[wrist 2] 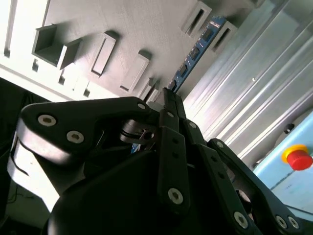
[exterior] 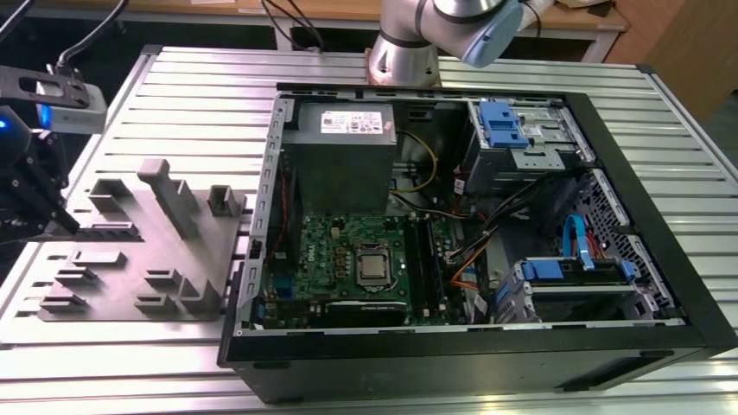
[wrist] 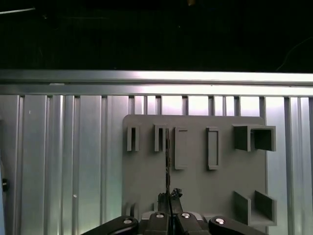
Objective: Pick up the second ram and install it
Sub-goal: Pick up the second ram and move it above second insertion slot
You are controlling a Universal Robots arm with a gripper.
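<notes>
I have the end effector [wrist 2: 166, 95] over the grey fixture [exterior: 127, 285], and its fingers are squeezed together on the ram [wrist 2: 195, 51]. In the second wrist view the ram sticks straight out past the fingertips, a thin strip with small dark chips. Its far end is near one of the fixture's slots. I cannot tell if that end touches the fixture or hangs just above it.

In the first wrist view I see the ram [wrist: 167, 156] edge-on, a thin dark line running from the end effector [wrist: 168, 196] across the fixture [wrist: 195, 186]. I think the fingers hold its flat sides so that it stays straight and does not twist. I think the fixture's narrow slots are there to stand sticks on edge, so fingers can close on them.

In the exterior view the arm [exterior: 461, 26] comes in from the left edge. The end effector [exterior: 41, 212] points down at the fixture. The case lies on the bench [exterior: 173, 95] just beside the fixture, on the exterior view's right, with its green board [exterior: 346, 251] facing up.
</notes>
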